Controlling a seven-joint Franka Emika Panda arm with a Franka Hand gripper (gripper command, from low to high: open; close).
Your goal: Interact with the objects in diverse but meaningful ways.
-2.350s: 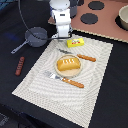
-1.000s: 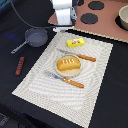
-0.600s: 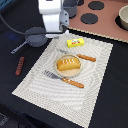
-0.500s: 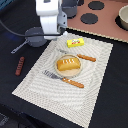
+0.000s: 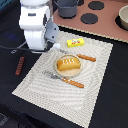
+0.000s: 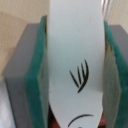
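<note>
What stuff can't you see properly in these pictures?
- Gripper tips: in the exterior view, hidden behind the arm's white body.
- Saucepan: exterior view, covered by the arm.
- White fish: wrist view, cut off by the frame edges.
- Yellow butter block: exterior view, printing too small to read.

The white arm body (image 5: 36,26) bulks over the placemat's (image 5: 35,82) far corner on the exterior view's left, blocking approach there and hiding whatever lies beneath it. Mid-mat, the bread loaf (image 5: 68,63) on its plate (image 5: 58,73) is hemmed by the knife (image 5: 86,58) just beyond and the fork (image 5: 64,79) just in front, leaving only narrow gaps. The butter block (image 5: 75,43) sits apart, near the mat's far edge. The mat's near end is open. The sausage (image 5: 19,65) lies alone on the dark tabletop (image 5: 105,107). In the wrist view, the white fish (image 6: 76,65) fills the pincer (image 6: 75,75) between its green pads (image 6: 36,75), with no room left inside.
</note>
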